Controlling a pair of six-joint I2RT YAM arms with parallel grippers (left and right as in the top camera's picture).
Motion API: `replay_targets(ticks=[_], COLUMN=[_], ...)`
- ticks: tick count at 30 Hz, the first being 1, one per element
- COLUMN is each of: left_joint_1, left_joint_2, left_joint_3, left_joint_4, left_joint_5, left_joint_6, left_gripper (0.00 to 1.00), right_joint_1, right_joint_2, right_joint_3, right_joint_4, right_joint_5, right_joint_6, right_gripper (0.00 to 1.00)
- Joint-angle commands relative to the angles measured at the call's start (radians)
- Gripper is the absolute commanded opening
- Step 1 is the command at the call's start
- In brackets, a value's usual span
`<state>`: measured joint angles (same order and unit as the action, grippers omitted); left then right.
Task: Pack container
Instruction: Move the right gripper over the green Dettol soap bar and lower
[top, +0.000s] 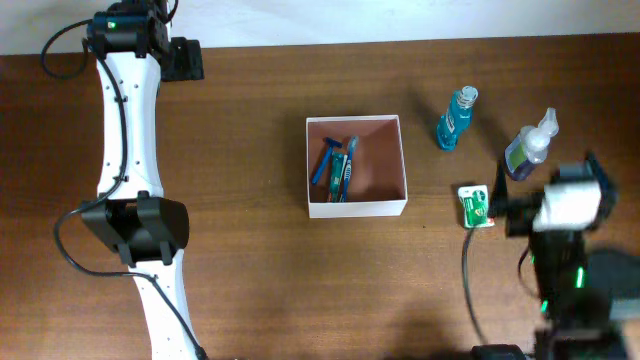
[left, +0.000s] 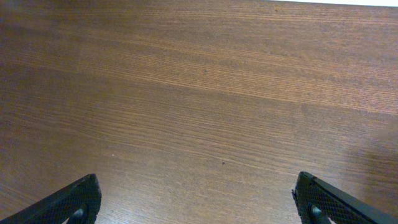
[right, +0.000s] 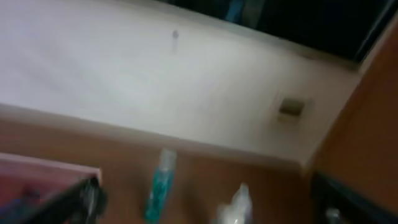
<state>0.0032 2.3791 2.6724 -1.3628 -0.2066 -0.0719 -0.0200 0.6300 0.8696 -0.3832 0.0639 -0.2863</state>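
The container (top: 357, 208), a shallow square box with white walls and a pinkish floor, sits mid-table and holds a blue razor (top: 326, 160) and a teal toothbrush (top: 345, 168). To its right stand a teal bottle (top: 456, 117) and a clear pump bottle (top: 530, 145), with a green-and-white packet (top: 474, 206) lying nearer the front. My right gripper (top: 547, 172) hovers open just right of the packet, holding nothing. Its blurred wrist view shows the teal bottle (right: 158, 186), the pump bottle (right: 236, 208) and the container's corner (right: 43, 177). My left gripper (top: 185, 60) is open over bare wood (left: 199, 205).
The left arm (top: 130, 150) stretches along the table's left side from front to back. A pale wall (right: 155, 81) rises behind the table's far edge. The right arm's base (top: 570, 290) stands at the front right corner.
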Motion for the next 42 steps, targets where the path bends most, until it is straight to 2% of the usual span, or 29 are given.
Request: replay_targets(ticks=[1,5,8,16,23,27,31,42], left_joint_1=[0.005,0.005,0.005,0.004,0.005,0.005,0.005,0.004], left_joint_2=[-0.004,-0.004,-0.004,-0.004,-0.004,-0.004,-0.004,-0.004], left_joint_3=[0.012,0.012,0.012,0.012,0.012,0.012,0.012,0.012], left_joint_4=[-0.001,0.0,-0.001,-0.001,-0.001,-0.001,-0.001,-0.001], left_joint_5=[0.008,0.008,0.008,0.008,0.008,0.008,0.008,0.008], left_joint_6=[0.005,0.005,0.005,0.005,0.005,0.005,0.005,0.005], left_gripper=[0.99,0.99,0.99,1.0,0.99,0.99,1.0,0.99], right_joint_1=[-0.008,-0.007,-0.007,-0.028,-0.026,-0.027,-0.027,-0.084], right_joint_2=[0.211,0.431,0.562,0.816,1.008,1.092,1.168,1.249], right_joint_3=[0.213,0.449,0.556,0.578,0.578,0.578,0.578,0.575], right_joint_4=[-0.19,-0.449,-0.562,-0.732,-0.793,-0.795,-0.799,-0.789], right_joint_5=[0.042,0.0,-0.011,-0.01,-0.011,-0.013,-0.069,-0.071], right_joint_6=[-0.073,-0.072,-0.045,-0.012,-0.01,0.067,0.067,0.086], right_gripper=[0.98,0.98,0.98,0.98,0.98,0.98,0.98,0.98])
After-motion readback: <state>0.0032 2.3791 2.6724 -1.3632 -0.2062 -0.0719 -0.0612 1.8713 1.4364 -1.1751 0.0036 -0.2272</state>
